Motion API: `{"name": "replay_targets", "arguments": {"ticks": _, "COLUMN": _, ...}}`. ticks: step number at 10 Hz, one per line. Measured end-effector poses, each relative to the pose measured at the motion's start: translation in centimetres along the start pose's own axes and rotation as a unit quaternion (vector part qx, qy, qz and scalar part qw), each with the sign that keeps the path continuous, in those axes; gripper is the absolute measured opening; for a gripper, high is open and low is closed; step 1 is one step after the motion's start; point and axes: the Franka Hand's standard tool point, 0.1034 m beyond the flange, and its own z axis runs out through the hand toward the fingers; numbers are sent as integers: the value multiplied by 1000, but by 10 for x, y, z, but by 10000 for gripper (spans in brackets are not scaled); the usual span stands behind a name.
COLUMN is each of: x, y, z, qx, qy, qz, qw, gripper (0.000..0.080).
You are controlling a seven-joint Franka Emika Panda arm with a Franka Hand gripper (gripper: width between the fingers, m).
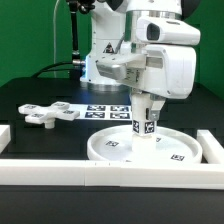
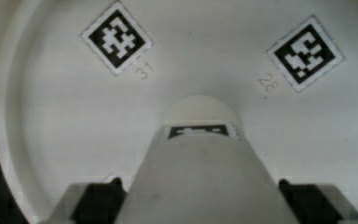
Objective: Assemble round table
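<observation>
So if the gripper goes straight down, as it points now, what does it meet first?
The gripper holds the upright leg, so the leg's lower end would press first on the round disc below. Whether they touch now is unclear.

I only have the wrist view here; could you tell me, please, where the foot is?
Observer: The foot stands on its short peg on the table, apart from the disc, on the exterior view's left of it.
Operator: Thanks. Is the leg upright?
Observer: Yes, the leg stands upright in the hand, over the disc's middle.
Operator: Anything behind the disc?
Observer: The marker board lies just behind it in the exterior view.
</observation>
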Motion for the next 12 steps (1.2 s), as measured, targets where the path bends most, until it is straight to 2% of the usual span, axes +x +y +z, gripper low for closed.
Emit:
{"name": "replay_targets", "arguments": {"ticks": 2, "x": 3, "y": -2, "z": 0, "qx": 16, "qy": 0, "qz": 111, "qw": 994, "gripper": 413}}
{"name": "replay_targets", "arguments": {"ticks": 4, "x": 4, "y": -6, "z": 1, "qx": 42, "qy": -4, "qz": 257, "qw": 966, "gripper": 413}}
{"name": "replay_targets", "arguments": {"ticks": 5, "x": 3, "y": -5, "z": 1, "qx": 49, "qy": -3, "qz": 303, "qw": 952, "gripper": 413}}
{"name": "replay_targets", "arguments": {"ticks": 6, "x": 2, "y": -4, "z": 2, "qx": 44, "qy": -2, "qz": 308, "qw": 951, "gripper": 413}}
{"name": "replay_targets", "arguments": {"ticks": 7, "x": 3, "y": -4, "z": 2, "qx": 44, "qy": -3, "qz": 336, "qw": 941, "gripper": 413}}
{"name": "replay_targets", "arguments": {"ticks": 10, "x": 3, "y": -4, "z": 2, "qx": 43, "qy": -7, "qz": 433, "qw": 900, "gripper": 413}}
{"name": "replay_targets", "arguments": {"ticks": 12, "x": -3, "y": -7, "z": 2, "qx": 53, "qy": 5, "qz": 531, "qw": 846, "gripper": 413}}
